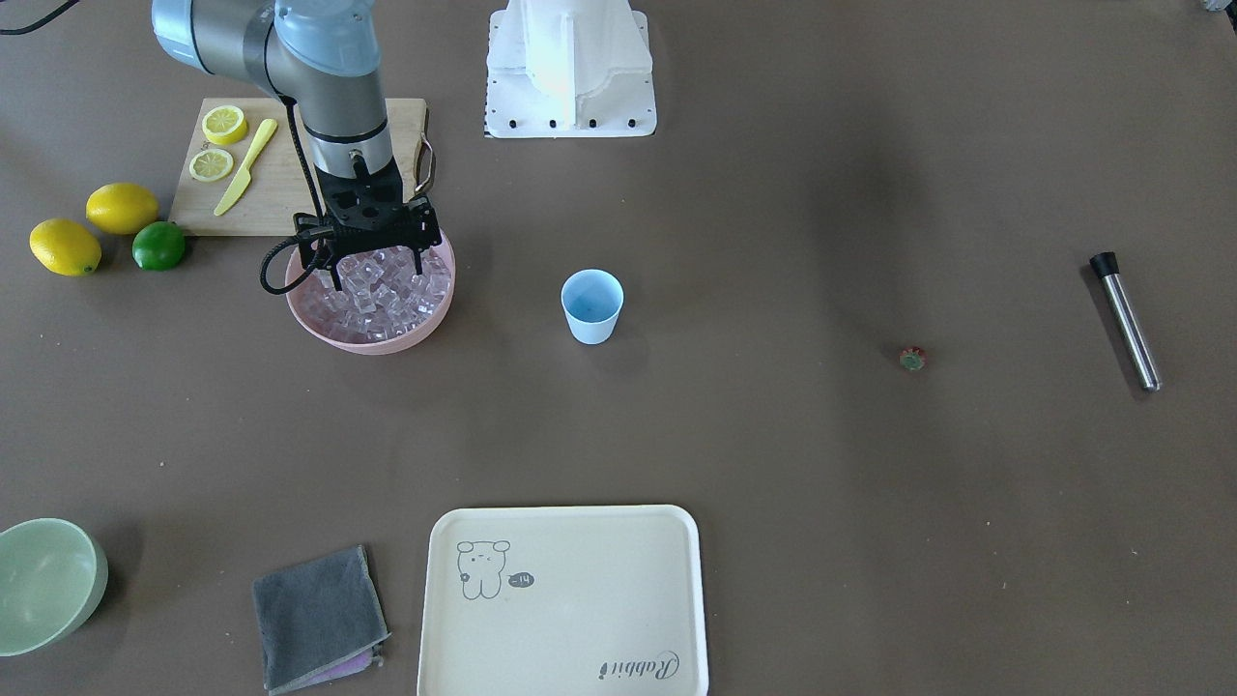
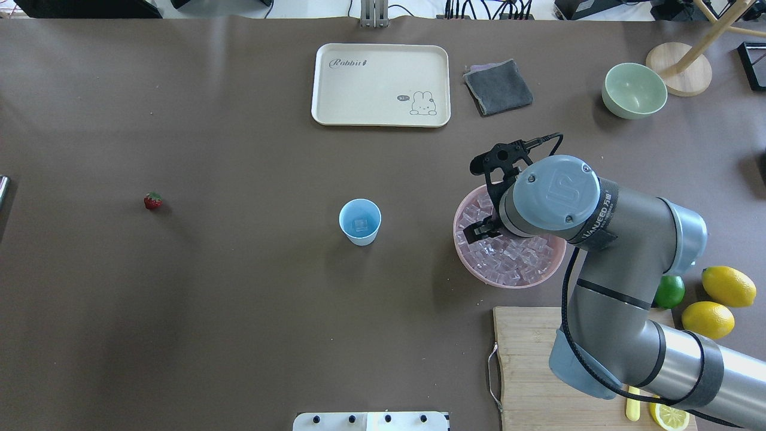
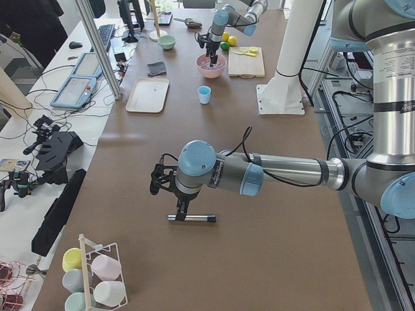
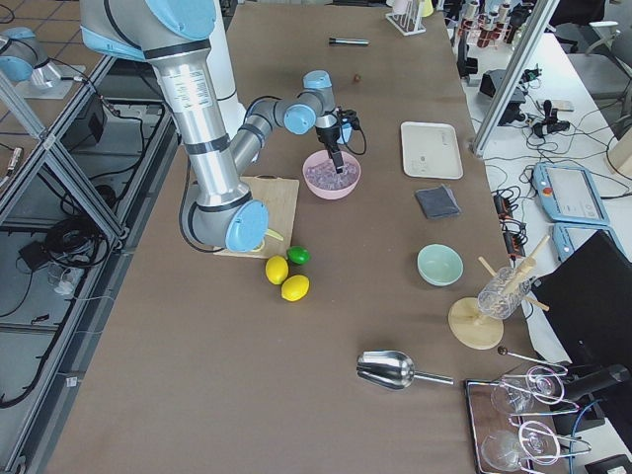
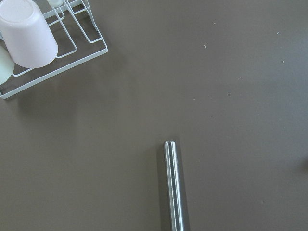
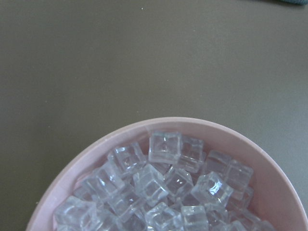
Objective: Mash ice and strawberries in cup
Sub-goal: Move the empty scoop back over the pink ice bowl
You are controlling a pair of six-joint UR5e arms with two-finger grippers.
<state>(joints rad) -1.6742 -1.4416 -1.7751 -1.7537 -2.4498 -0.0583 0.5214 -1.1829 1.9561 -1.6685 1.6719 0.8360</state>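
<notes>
- Left gripper (image 3: 179, 212): shows only in the left side view, pointing down at one end of the metal rod (image 5: 173, 187). Its fingers are apart.
- Metal rod: lying flat on the table and cut off by the lower edge of the left wrist view.
- Right gripper (image 1: 377, 275): from overhead, largely hidden beneath its own wrist. From the front, the fingers stand apart with tips at the ice (image 6: 166, 180) and nothing visibly gripped.
- Pink bowl (image 6: 91, 154): heaped with ice, its near rim outside the right wrist view.
- Cup (image 2: 359, 222): upright at mid-table, apart from the pink bowl, holding a single cube (image 2: 359, 225).
- Strawberry (image 2: 153, 200): on the table on the robot's left, well apart from the cup.
</notes>
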